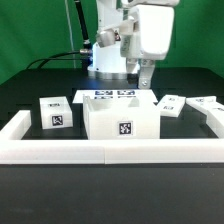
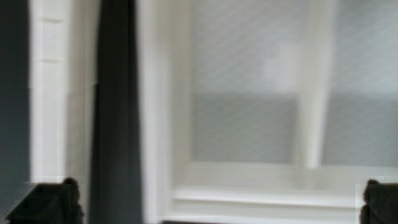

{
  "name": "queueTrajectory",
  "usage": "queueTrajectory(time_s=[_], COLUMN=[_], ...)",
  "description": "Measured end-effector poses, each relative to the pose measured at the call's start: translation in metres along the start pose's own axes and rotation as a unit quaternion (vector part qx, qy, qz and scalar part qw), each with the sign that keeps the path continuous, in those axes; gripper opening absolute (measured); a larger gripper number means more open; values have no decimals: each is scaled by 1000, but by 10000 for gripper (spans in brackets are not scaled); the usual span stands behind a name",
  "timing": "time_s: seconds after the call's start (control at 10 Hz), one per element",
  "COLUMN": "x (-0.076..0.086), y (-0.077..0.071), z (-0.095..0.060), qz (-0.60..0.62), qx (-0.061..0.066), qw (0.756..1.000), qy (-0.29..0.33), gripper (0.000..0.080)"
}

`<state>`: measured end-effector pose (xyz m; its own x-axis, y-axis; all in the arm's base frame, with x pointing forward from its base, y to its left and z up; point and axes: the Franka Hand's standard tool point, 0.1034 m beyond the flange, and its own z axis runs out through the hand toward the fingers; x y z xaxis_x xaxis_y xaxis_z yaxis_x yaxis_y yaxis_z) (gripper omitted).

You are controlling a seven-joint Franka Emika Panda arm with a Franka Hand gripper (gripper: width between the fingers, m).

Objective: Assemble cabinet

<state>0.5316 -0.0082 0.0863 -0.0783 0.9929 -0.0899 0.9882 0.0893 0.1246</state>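
Observation:
The cabinet body [image 1: 121,119] is a white open box with a tag on its front, standing mid-table by the front wall. A smaller white cube part [image 1: 55,112] stands to its left in the exterior view. Two flatter white tagged parts [image 1: 170,103] [image 1: 208,105] lie to its right. My gripper [image 1: 146,72] hangs above the back right of the body and holds nothing. In the wrist view the gripper [image 2: 217,205] is open, with dark fingertips [image 2: 54,200] far apart, over the body's white inside [image 2: 249,100].
The marker board [image 1: 112,96] lies behind the body, by the robot base. A long low white border wall [image 1: 110,152] runs along the front and up both sides. A white edge [image 2: 54,90] shows beyond a dark table strip [image 2: 116,100]; what it belongs to is unclear.

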Motion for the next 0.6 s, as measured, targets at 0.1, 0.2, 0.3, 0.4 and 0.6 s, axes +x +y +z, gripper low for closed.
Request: queueTrajectory(time_s=[0.1, 0.2, 0.3, 0.4, 0.6], x=[-4, -5, -4, -4, -1], y=[-9, -14, -13, -13, -30], z=[2, 5, 4, 5, 10], qz=[5, 7, 6, 6, 8], qx=[7, 11, 11, 11, 15], qw=[1000, 1000, 1000, 1000, 1000], qy=[0, 0, 1, 1, 5], gripper=[797, 797, 797, 797, 797])
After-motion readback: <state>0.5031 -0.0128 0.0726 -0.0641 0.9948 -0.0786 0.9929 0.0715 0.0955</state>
